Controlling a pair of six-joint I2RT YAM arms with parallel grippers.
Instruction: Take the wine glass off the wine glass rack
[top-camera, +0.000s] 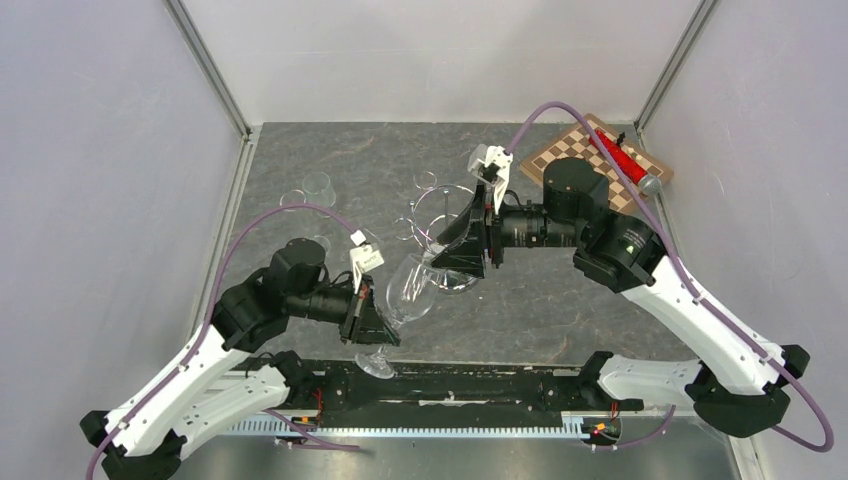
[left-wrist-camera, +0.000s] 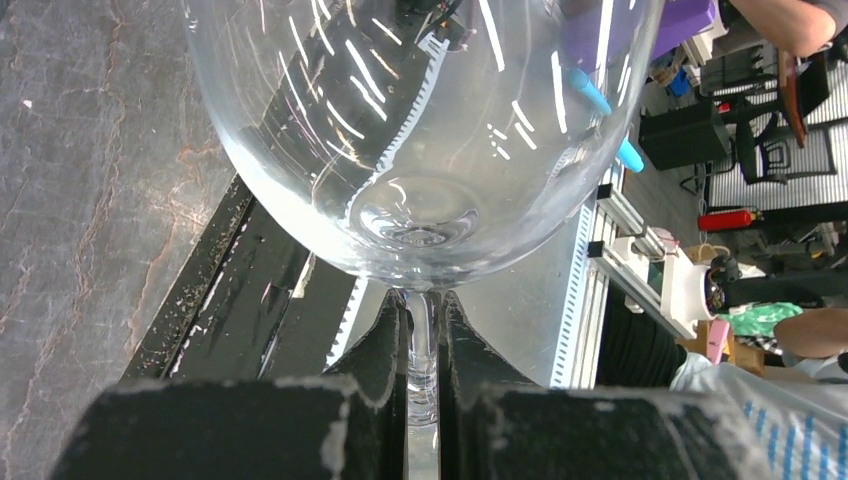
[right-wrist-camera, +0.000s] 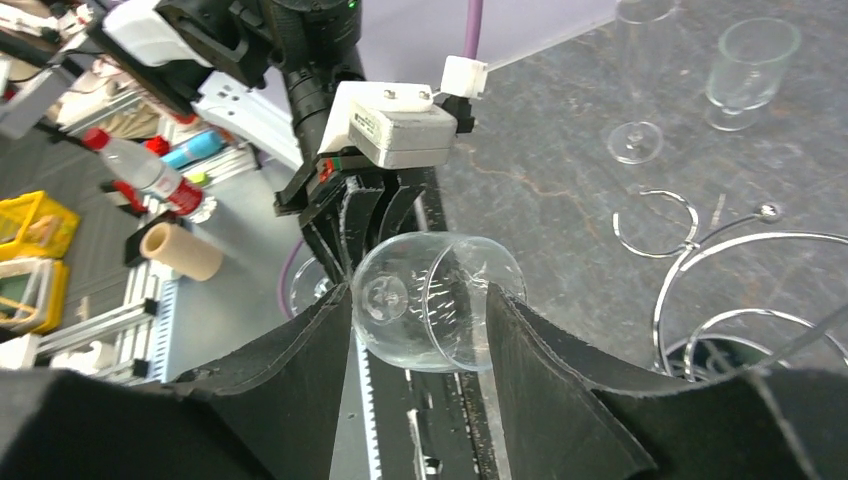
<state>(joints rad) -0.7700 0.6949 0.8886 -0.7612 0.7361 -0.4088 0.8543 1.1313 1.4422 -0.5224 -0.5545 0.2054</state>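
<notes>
The wine glass (top-camera: 410, 290) is off the wine glass rack (top-camera: 458, 283) and hangs tilted over the table's front edge, foot toward the near rail. My left gripper (top-camera: 386, 336) is shut on its stem; in the left wrist view the fingers (left-wrist-camera: 380, 345) pinch the stem just under the bowl (left-wrist-camera: 420, 150). My right gripper (top-camera: 436, 263) is open, its fingertips at the rim end of the bowl (right-wrist-camera: 430, 310). Whether they touch the glass is unclear. The chrome rack's loops (right-wrist-camera: 768, 211) lie partly beneath that gripper (right-wrist-camera: 420, 295).
Other clear glasses stand at the back left (top-camera: 318, 183) (right-wrist-camera: 745, 60) (right-wrist-camera: 640, 80). A checkered board with a red object (top-camera: 600, 155) lies in the back right corner. The black arm-mount rail (top-camera: 450, 385) runs along the near edge, under the glass's foot.
</notes>
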